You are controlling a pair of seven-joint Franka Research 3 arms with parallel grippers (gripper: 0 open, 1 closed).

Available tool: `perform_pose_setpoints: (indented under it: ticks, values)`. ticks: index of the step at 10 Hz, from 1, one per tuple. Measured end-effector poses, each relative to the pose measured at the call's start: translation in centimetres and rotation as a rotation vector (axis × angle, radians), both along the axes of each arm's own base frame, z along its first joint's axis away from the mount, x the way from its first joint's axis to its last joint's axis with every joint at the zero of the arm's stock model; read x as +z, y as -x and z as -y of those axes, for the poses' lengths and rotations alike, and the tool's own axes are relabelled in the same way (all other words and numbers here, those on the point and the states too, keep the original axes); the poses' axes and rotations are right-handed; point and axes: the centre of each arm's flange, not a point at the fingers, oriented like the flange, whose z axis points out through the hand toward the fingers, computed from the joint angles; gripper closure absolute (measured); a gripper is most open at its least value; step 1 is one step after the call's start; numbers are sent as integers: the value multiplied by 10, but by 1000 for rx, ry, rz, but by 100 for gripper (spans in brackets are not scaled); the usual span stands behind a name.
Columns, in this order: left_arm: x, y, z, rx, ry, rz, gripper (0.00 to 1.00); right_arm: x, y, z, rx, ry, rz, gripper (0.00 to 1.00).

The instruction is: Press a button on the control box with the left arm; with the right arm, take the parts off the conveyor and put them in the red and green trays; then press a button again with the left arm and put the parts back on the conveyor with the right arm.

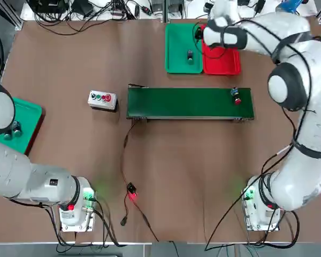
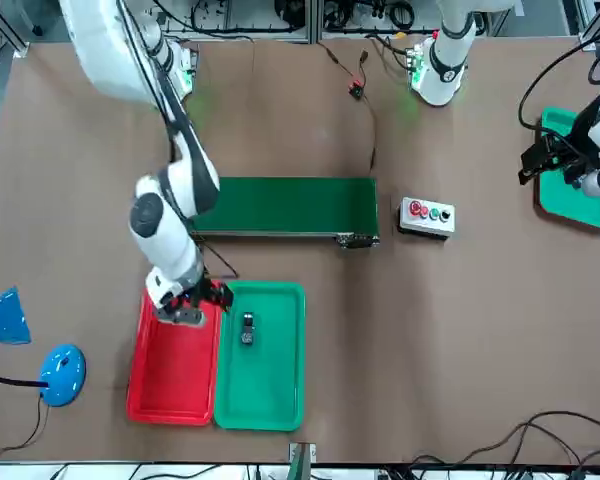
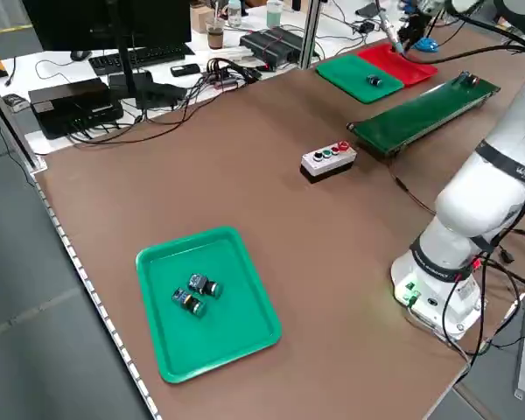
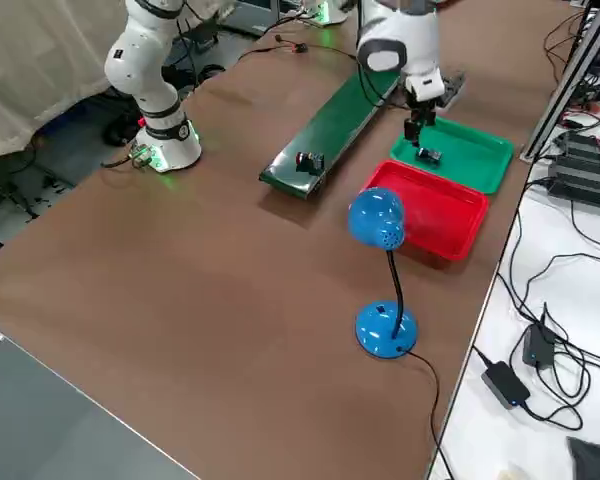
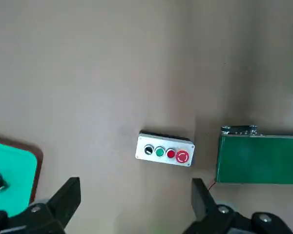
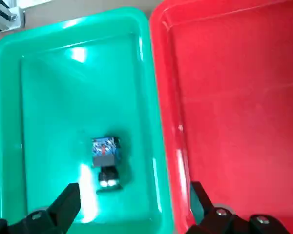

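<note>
Blue desk lamp (image 4: 382, 262) stands beside the red tray (image 4: 435, 215); right end effector (image 6: 132, 207) hovers wide, empty.

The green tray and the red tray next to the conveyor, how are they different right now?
The green tray holds one small part; the red tray shows nothing inside where visible. Seen from above, the green tray lies farther toward the robot's left and is fully exposed, while the red tray is partly covered by the right gripper. They share a shape and similar size, touching side by side beyond the conveyor.
</note>
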Motion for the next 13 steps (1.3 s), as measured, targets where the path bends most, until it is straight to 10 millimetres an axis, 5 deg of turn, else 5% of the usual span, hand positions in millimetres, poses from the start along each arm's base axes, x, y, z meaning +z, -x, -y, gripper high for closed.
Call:
perform_pose_setpoints:
  ticks: [6,13]
  values:
    - [0,0,1,-3,0,0,0,-57,5,-53,26,-40,85,1]
    - [0,0,3,-6,0,0,0,-81,-4,-60,96,21,123,4]
